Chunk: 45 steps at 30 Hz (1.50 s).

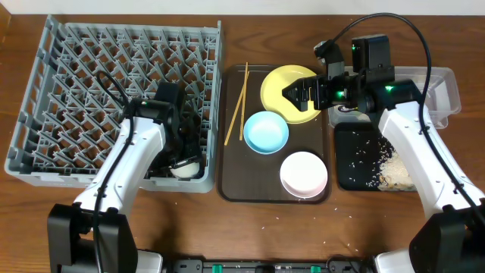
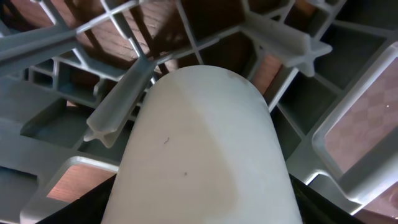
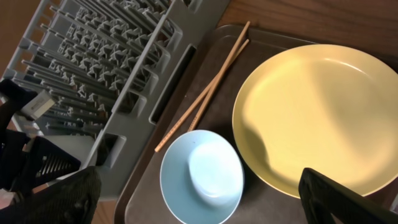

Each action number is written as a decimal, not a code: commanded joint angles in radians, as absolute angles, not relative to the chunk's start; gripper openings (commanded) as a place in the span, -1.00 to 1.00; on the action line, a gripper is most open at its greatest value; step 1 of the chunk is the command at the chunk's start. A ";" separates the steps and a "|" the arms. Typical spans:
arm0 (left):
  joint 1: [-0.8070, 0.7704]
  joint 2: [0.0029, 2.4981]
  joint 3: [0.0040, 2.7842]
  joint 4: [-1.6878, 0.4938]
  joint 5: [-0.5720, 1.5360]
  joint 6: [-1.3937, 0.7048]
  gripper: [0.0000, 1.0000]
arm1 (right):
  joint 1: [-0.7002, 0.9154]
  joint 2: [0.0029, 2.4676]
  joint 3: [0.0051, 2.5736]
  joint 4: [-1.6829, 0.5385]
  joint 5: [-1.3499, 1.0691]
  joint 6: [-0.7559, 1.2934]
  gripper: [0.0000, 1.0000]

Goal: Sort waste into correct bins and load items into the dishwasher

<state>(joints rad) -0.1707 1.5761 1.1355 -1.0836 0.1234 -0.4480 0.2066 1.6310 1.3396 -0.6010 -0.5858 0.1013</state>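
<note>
Sorting looks mostly done. Rice (image 1: 362, 158) and a pale heap (image 1: 395, 173) lie in the black bin (image 1: 347, 173), on the tray's (image 1: 235, 171) side away from the rack (image 1: 83, 68). A few grains sit on the table off the tray's near edge. The tub (image 1: 449, 89) stands behind the bin, and I cannot find the wrapper.

Loading has barely begun. The cup (image 1: 184, 168) is down among the pegs in the rack's near corner, just beside the tray. The left gripper (image 1: 183, 155) is over it. In the left wrist view the cup (image 2: 199, 155) fills the space between the dark fingers (image 2: 81, 211), which are opening to release it. Its far end points into the rack floor.

Still on the tray are the chopsticks (image 1: 238, 102) along the rack side, the plate (image 1: 273, 85) at the back, the blue bowl (image 1: 266, 131) in the middle and the white bowl (image 1: 304, 173) at the front.

The right gripper (image 1: 292, 95) hovers over the plate with its fingers (image 3: 62, 199) spread wide and holding nothing. The plate (image 3: 317, 106) lies flat below them, its near rim close to one finger. I judge the blue bowl the next item to lift.
</note>
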 commanded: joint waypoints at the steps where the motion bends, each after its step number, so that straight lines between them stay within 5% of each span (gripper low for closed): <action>1: -0.171 1.581 1.139 -1.075 0.105 -0.446 0.43 | 0.228 1.614 1.339 -0.599 -0.586 0.094 0.94; 6: -0.171 1.580 1.213 -1.079 0.156 -0.414 0.44 | 0.282 1.615 1.339 -0.614 -0.465 0.174 0.86; 10: -0.171 1.580 1.257 -1.118 0.192 -0.385 0.73 | 0.345 1.616 1.339 -0.613 -0.348 0.205 0.86; 17: -0.171 1.580 1.257 -1.173 0.191 -0.385 0.74 | 0.362 1.616 1.339 -0.614 -0.321 0.226 0.85; 27: -0.168 1.566 1.531 -1.213 0.202 -0.360 0.72 | 0.435 1.707 1.339 -0.628 -0.155 0.344 0.38; 32: -0.168 1.549 1.542 -1.184 0.201 -0.360 0.72 | 0.448 1.826 1.339 -0.674 -0.120 0.421 -0.14; 41: -0.168 1.549 1.542 -1.154 0.194 -0.368 0.72 | 0.464 1.954 1.339 -0.708 -0.113 0.456 -0.36; 45: -0.168 1.549 1.542 -1.145 0.194 -0.368 0.72 | 0.466 1.962 1.339 -0.709 -0.113 0.467 -0.65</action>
